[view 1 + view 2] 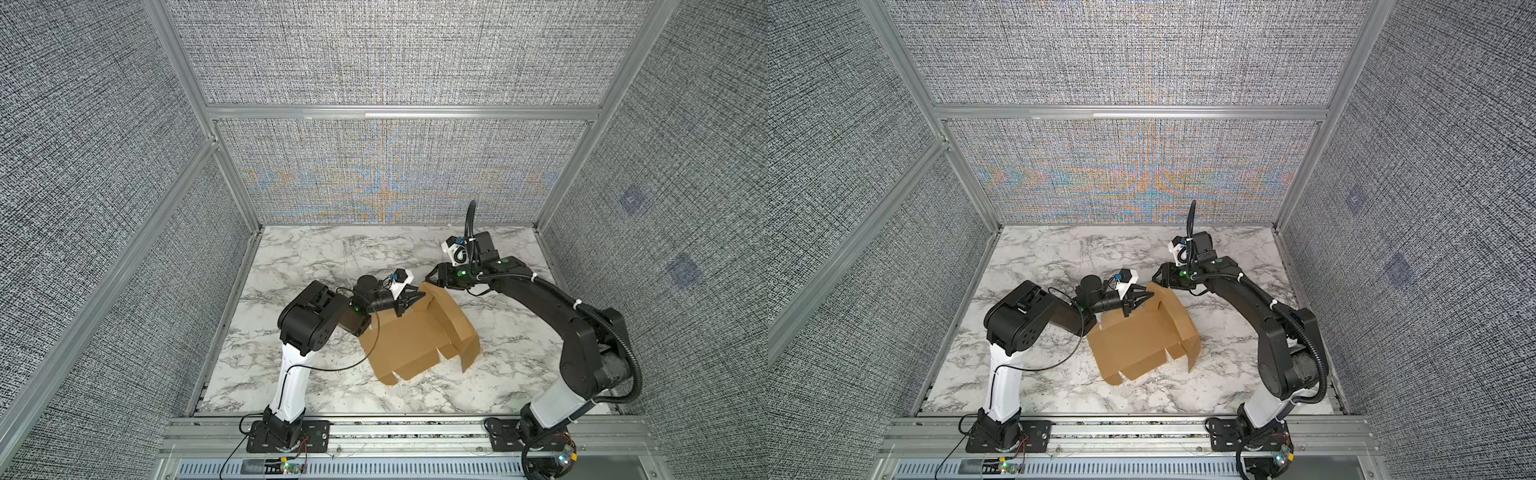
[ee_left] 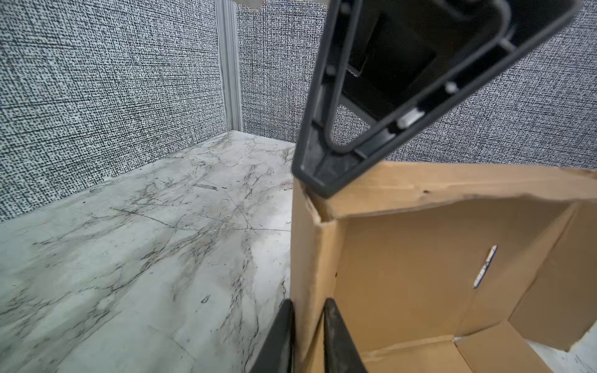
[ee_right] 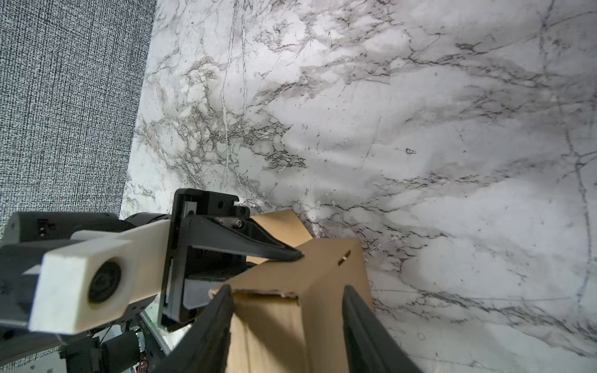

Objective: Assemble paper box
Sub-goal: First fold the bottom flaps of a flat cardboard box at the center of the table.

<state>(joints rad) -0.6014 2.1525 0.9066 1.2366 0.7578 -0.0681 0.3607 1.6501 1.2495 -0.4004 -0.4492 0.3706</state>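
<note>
Left tool (image 2: 308,303) narrow, pinching one upright wall of the tan corrugated cardboard paper box (image 1: 411,345). Right tool (image 3: 287,289) half-wide astride the box's far raised corner, grip unclear. Box sits mid white marble counter (image 1: 316,257).

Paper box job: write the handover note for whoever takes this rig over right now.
Left gripper: shut on a raised wall of the tan corrugated cardboard paper box.
Right gripper: jaws apart astride the box's far corner; grip unclear.
Box: mid-table on the white marble-patterned tabletop.
Done: some walls partly raised.
To do: near flaps lie flat; fold them, tuck tabs, close.
</note>
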